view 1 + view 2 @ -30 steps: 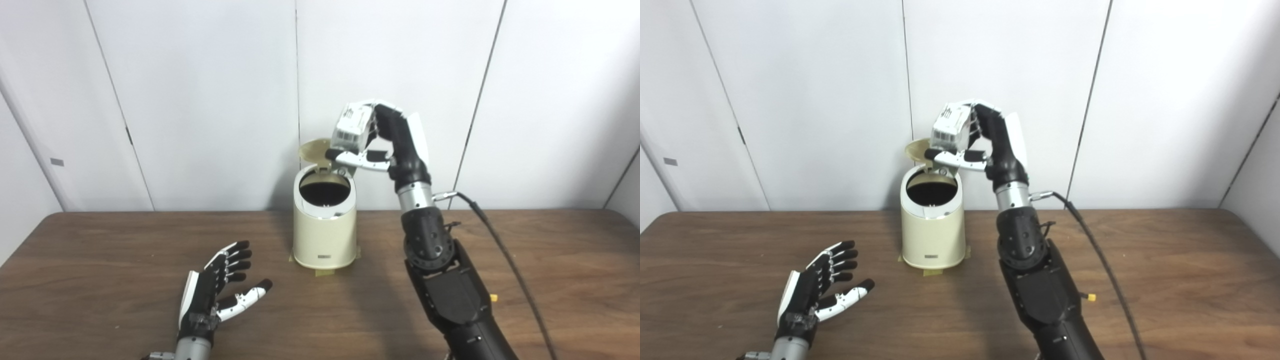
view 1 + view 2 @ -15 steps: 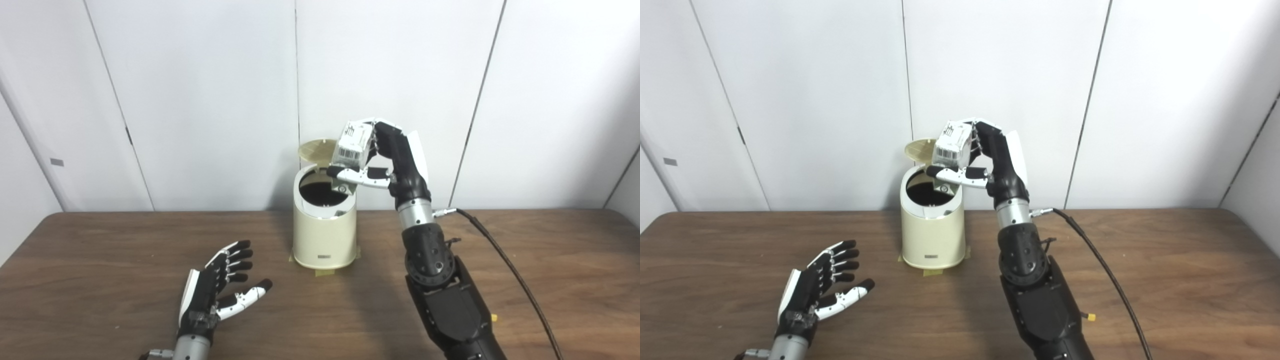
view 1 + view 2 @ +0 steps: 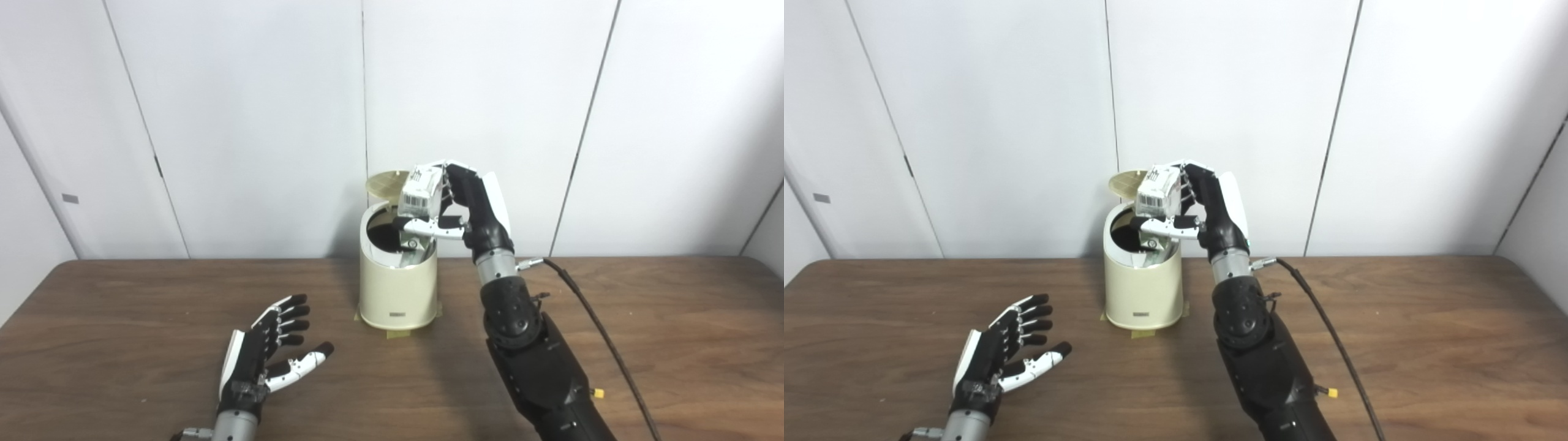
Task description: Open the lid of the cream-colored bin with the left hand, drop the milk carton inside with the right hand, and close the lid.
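Lowered, the right robot hand [image 3: 462,205] grips the milk carton [image 3: 419,191], its bottom in view at the bin's opening.

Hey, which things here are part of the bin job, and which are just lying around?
Part of the job:
- cream-colored bin
- lid, standing open
- milk carton
- right hand, holding the carton
- left hand, open above the table

Just there:
- yellow tape under the bin
- black cable

Our right hand [image 3: 456,205] grips milk carton [image 3: 419,191] over open bin [image 3: 398,288]; left hand [image 3: 263,358] spread, held above tabletop [image 3: 122,343].
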`<action>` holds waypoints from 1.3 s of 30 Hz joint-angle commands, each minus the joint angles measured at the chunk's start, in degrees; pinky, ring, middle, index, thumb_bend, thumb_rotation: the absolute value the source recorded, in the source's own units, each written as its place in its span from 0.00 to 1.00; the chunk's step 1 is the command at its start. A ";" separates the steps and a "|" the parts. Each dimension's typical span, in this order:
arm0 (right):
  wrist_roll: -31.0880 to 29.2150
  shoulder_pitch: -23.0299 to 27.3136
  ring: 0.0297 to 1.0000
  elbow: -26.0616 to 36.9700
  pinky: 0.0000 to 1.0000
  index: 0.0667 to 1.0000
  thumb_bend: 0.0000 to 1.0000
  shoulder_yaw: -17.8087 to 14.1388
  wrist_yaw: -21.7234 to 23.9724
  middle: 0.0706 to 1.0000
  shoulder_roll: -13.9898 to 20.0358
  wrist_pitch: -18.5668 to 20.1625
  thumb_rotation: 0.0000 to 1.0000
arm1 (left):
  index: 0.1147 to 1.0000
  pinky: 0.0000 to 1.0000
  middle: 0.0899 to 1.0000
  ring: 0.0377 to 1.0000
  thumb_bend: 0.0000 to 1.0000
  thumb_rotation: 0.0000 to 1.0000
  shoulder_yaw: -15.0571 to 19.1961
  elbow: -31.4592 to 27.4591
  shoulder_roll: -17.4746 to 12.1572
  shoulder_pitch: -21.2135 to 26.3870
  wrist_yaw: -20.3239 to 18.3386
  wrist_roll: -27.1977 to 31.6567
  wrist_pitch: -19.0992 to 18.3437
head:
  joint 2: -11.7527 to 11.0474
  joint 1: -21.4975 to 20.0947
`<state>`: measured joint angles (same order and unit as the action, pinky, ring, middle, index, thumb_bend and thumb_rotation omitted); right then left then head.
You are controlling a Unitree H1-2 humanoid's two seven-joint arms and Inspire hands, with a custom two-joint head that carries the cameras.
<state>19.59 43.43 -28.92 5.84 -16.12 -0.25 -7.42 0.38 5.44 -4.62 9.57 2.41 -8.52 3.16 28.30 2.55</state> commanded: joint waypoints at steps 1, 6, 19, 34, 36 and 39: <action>0.19 5.38 0.36 0.29 0.30 0.52 0.51 -0.07 -1.63 0.45 -0.63 -3.50 0.00 | 0.78 0.68 0.77 0.74 0.68 0.05 0.00 -1.82 0.32 1.00 0.37 0.33 0.92 | 0.02 0.07; 0.87 6.96 0.36 -3.17 0.30 0.52 0.51 0.23 -2.74 0.45 -1.05 -3.60 0.00 | 0.78 0.68 0.77 0.74 0.68 0.06 -0.03 -2.17 0.42 0.87 0.24 0.33 0.84 | 0.12 0.15; 1.48 8.57 0.36 -7.74 0.30 0.53 0.51 0.71 -4.58 0.44 -2.08 -4.06 0.00 | 0.78 0.65 0.77 0.73 0.67 0.03 -0.01 -2.94 0.60 0.67 0.08 0.95 0.40 | 0.40 0.18; 4.37 8.12 0.36 -13.11 0.30 0.52 0.51 3.39 -9.37 0.45 -1.29 -9.40 0.00 | 0.78 0.65 0.77 0.73 0.68 0.04 -0.02 -3.56 0.51 0.37 0.03 1.01 0.39 | 0.97 0.24; 4.76 8.07 0.36 -13.92 0.30 0.52 0.51 3.61 -10.12 0.45 -1.12 -10.11 0.00 | 0.77 0.65 0.77 0.73 0.68 0.03 -0.07 -3.64 0.46 0.31 0.07 0.84 0.35 | 1.02 0.21; 5.48 8.00 0.36 -15.04 0.30 0.52 0.51 4.02 -11.10 0.45 -0.80 -11.73 0.00 | 0.77 0.65 0.76 0.73 0.68 0.04 -0.10 -3.91 0.44 0.16 0.16 0.57 0.16 | 1.11 0.18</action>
<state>24.18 48.49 -44.15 9.64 -26.02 -1.69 -16.78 0.32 3.75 -4.09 8.42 2.21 -7.55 2.75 29.36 2.72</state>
